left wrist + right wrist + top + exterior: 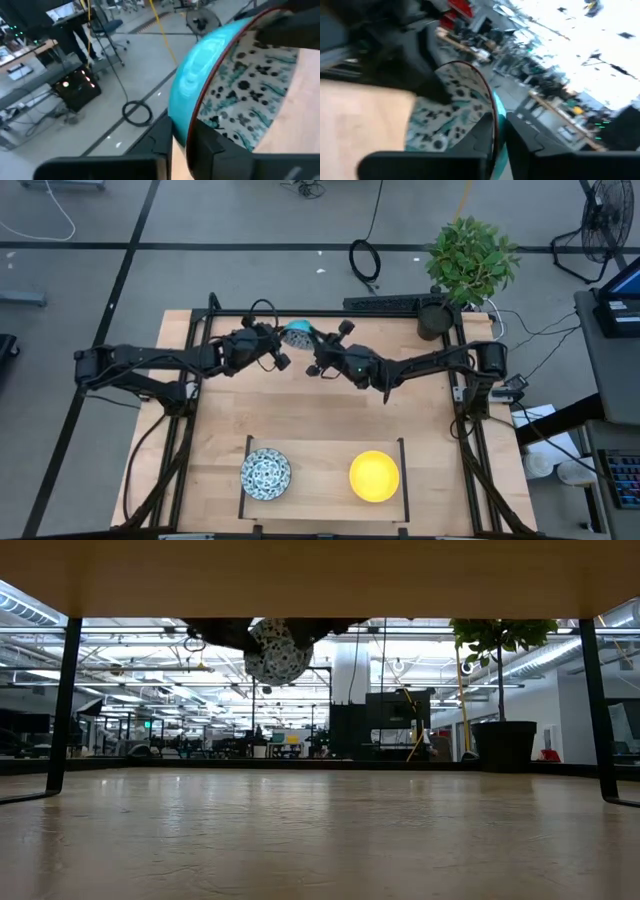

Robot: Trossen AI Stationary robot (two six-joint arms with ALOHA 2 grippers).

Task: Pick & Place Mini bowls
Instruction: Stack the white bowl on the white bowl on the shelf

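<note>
A mini bowl (296, 333), white with a dense dark pattern inside and glossy teal outside, hangs in the air over the far middle of the table, between both arms. The low view shows its patterned inside (278, 650) well above the tabletop. My left gripper (283, 345) is shut on it from the left and my right gripper (314, 348) from the right. Two more mini bowls rest on their bases near the near edge: a blue-patterned one (265, 473) and a plain yellow one (374, 476). My left gripper pinches the bowl's rim (192, 112), one finger (160, 142) on the teal outside and one finger (210, 147) on the patterned inside. The bowl is lifted clear of the table and tilted. My right gripper pinches the rim on the opposite side (492, 112), with one finger (479, 135) on the patterned inside and the other (525, 142) on the teal outside. The bowl is clear of the table.
A dark-framed rectangle (404, 470) at the near edge surrounds the two resting bowls. A dark plant pot (434, 321) with a leafy plant stands at the far right corner. Bare wood lies between the arms and the framed area.
</note>
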